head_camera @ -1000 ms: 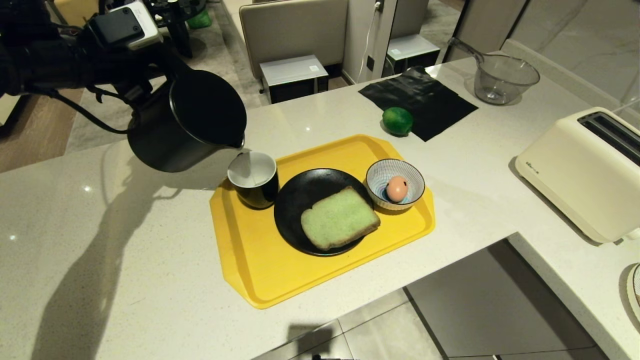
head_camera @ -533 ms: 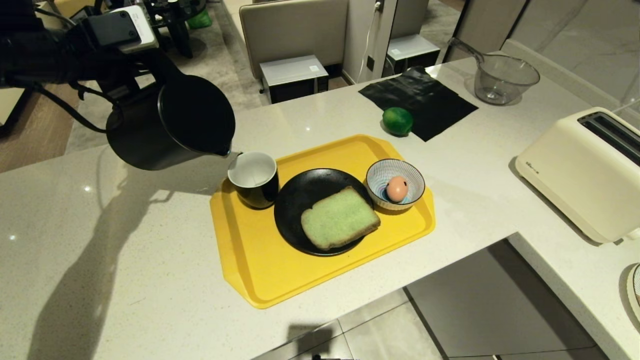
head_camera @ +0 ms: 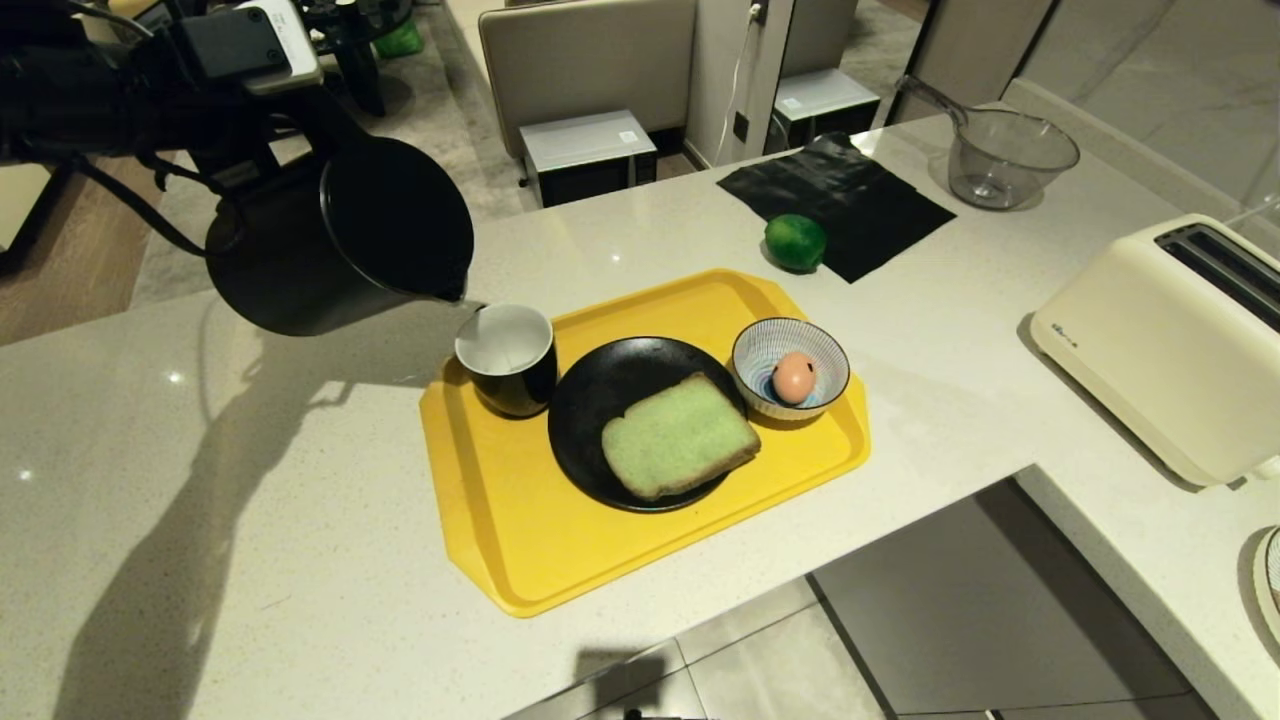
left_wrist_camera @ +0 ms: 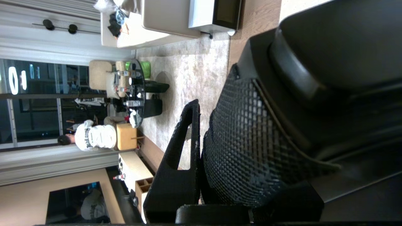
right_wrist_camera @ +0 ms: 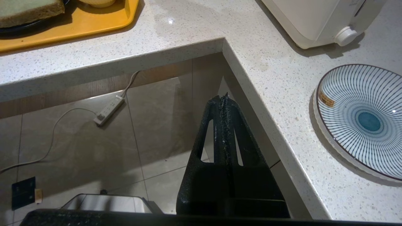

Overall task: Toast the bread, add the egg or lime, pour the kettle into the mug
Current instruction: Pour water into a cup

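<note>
My left gripper [left_wrist_camera: 230, 121] is shut on the textured black handle of the kettle [head_camera: 335, 235]. The kettle hangs tilted above the counter at the far left, its spout just above the left rim of the mug [head_camera: 506, 358]. The mug stands on the yellow tray [head_camera: 500, 520], black outside and white inside. The bread [head_camera: 680, 435] lies on a black plate [head_camera: 590, 400] mid-tray. The egg [head_camera: 793, 377] rests in a striped bowl [head_camera: 790, 350]. The lime [head_camera: 795, 241] sits on the counter behind the tray. My right gripper [right_wrist_camera: 221, 99] is shut and empty, hanging below the counter's edge.
A cream toaster [head_camera: 1170, 340] stands at the right of the counter. A black cloth [head_camera: 835, 200] and a clear glass jug [head_camera: 1010, 155] lie at the back. A striped plate [right_wrist_camera: 361, 119] sits near the right gripper. The counter's inner corner [right_wrist_camera: 223, 44] is close by.
The kettle has drawn back to the left and a little up, so its spout has gone from over the mug's mouth to its left rim. The right arm has not moved.
</note>
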